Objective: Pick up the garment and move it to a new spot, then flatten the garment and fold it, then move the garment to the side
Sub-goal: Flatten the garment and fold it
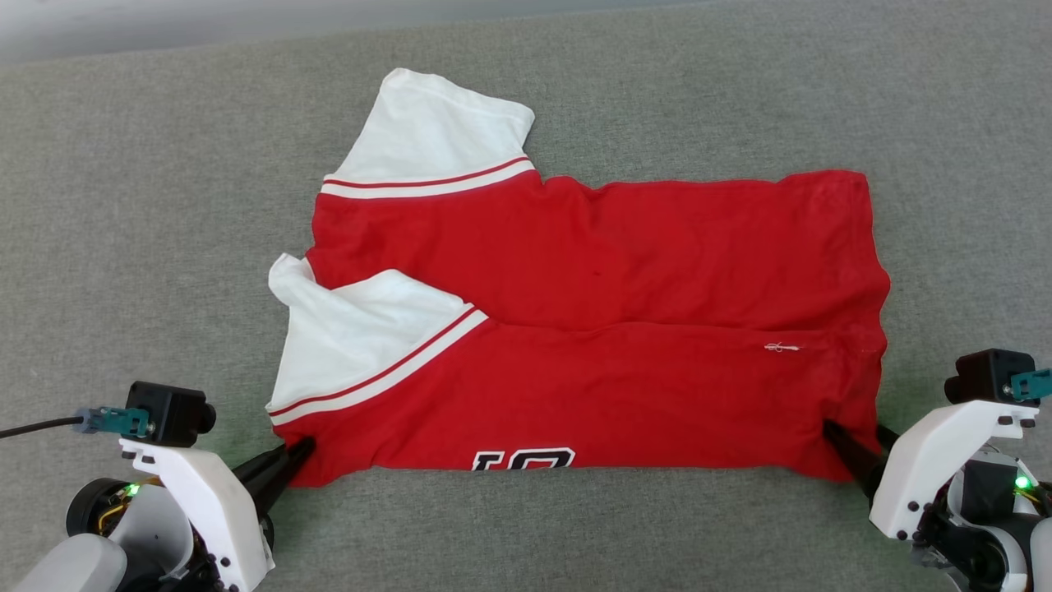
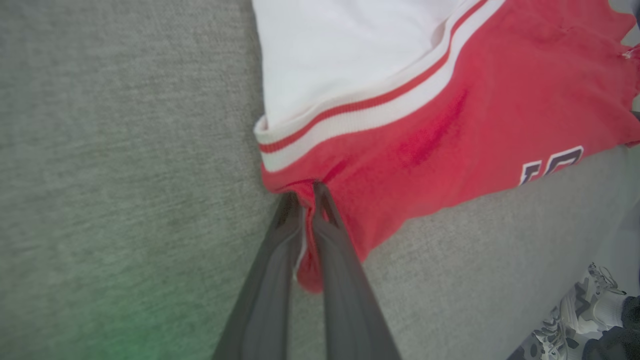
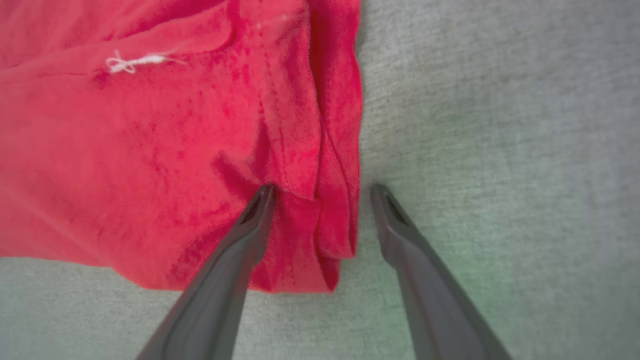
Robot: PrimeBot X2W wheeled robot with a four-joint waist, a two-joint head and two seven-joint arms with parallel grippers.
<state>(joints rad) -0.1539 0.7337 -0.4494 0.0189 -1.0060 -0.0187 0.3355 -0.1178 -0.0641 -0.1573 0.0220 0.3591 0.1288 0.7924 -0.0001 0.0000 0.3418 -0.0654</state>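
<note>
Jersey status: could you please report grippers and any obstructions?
Left gripper shut on jersey corner. Right gripper open, straddling hem corner. Jersey half-folded, lying flat. Sneaker off to side.

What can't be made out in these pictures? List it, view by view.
- Head view: the shirt is folded, so its lettering shows only as a strip at the near edge.
- Head view: the left gripper meets the shirt corner, grip hidden; the left wrist view shows it shut on cloth.
- Left wrist view: a shoe, blurred, cut off by the frame corner.
- Right wrist view: the number of cloth layers at the open right gripper, hidden by folds.
</note>
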